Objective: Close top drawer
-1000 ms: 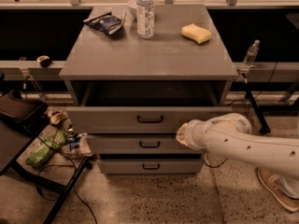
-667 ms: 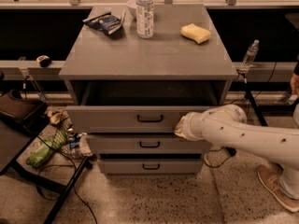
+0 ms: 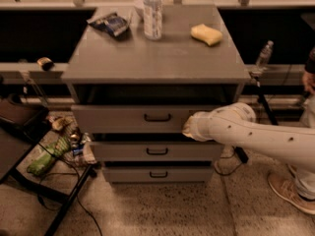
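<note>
The top drawer (image 3: 123, 119) of the grey cabinet (image 3: 157, 63) stands partly pulled out, with a dark gap above its front panel. Its black bar handle (image 3: 157, 117) is in the middle of the panel. My gripper (image 3: 188, 128) is at the end of the white arm (image 3: 256, 136), which reaches in from the right. The gripper sits against the right part of the top drawer's front, just right of the handle.
The middle drawer (image 3: 123, 151) and bottom drawer (image 3: 128, 173) stick out slightly. On the cabinet top are a water bottle (image 3: 152, 11), a yellow sponge (image 3: 206, 34) and a snack bag (image 3: 112, 22). A black stand (image 3: 19, 151) and clutter (image 3: 47, 156) lie at the left; a person's shoe (image 3: 290, 193) is at the right.
The arm's end has pushed in against the top drawer's front. The drawer front looks slightly further in than before.
</note>
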`<state>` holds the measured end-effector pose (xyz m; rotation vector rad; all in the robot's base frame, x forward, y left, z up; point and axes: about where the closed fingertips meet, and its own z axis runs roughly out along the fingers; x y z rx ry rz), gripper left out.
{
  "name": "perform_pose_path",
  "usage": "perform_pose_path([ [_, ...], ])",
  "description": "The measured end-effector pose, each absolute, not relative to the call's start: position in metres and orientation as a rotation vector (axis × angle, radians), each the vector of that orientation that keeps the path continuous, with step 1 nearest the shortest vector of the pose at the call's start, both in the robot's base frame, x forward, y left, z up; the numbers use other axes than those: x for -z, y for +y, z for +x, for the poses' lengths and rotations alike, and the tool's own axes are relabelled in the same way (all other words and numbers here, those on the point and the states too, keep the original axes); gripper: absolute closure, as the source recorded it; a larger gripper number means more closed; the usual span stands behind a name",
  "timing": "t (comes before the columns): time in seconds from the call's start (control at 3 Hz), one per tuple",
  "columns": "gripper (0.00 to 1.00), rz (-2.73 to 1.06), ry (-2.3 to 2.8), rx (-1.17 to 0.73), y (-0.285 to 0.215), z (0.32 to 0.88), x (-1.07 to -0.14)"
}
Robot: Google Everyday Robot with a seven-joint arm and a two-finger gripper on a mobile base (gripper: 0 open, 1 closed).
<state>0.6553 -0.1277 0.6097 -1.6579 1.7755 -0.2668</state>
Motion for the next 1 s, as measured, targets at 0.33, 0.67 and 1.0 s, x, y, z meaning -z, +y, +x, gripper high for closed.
perform_pose_path([
  [0.33,0.34,-1.658,1.775,0.267,-0.1276,0.6552,-0.6097],
  [0.67,0.04,-1.658,1.775,0.267,-0.1276,0.6552,-0.6096],
  [1.0,0.00,-1.658,1.775,0.267,-0.1276,0.6551,-0.6096],
])
